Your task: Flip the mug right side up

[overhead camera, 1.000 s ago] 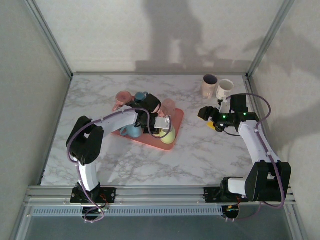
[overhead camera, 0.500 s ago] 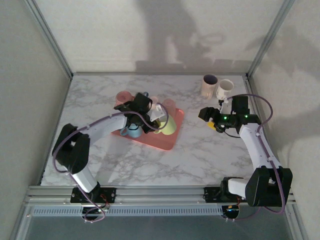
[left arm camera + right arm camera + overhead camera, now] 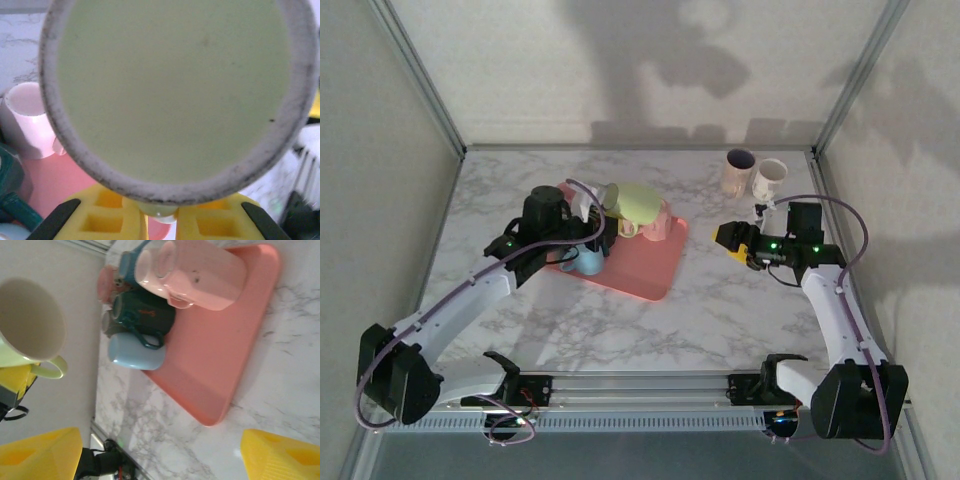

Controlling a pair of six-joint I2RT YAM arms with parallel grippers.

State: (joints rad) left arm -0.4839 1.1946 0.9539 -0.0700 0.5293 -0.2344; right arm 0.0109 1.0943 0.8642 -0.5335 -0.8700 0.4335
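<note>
The green mug [image 3: 638, 203] is now lifted off the pink tray [image 3: 642, 278] and held above its far edge, pinched (by the handle, probably) in the left fingers [image 3: 116, 219], already half-righted. The right fingers [image 3: 280, 456] are left wide, empty.

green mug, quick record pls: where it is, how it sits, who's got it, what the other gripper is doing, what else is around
green mug: in the air over the back of the pink tray, on its side
left gripper: shut on the green mug's handle
right gripper: open, empty, right of the tray
on tray: pink mug, dark teal mug, light blue mug
back right of table: tan mug, white mug, both upright
</note>
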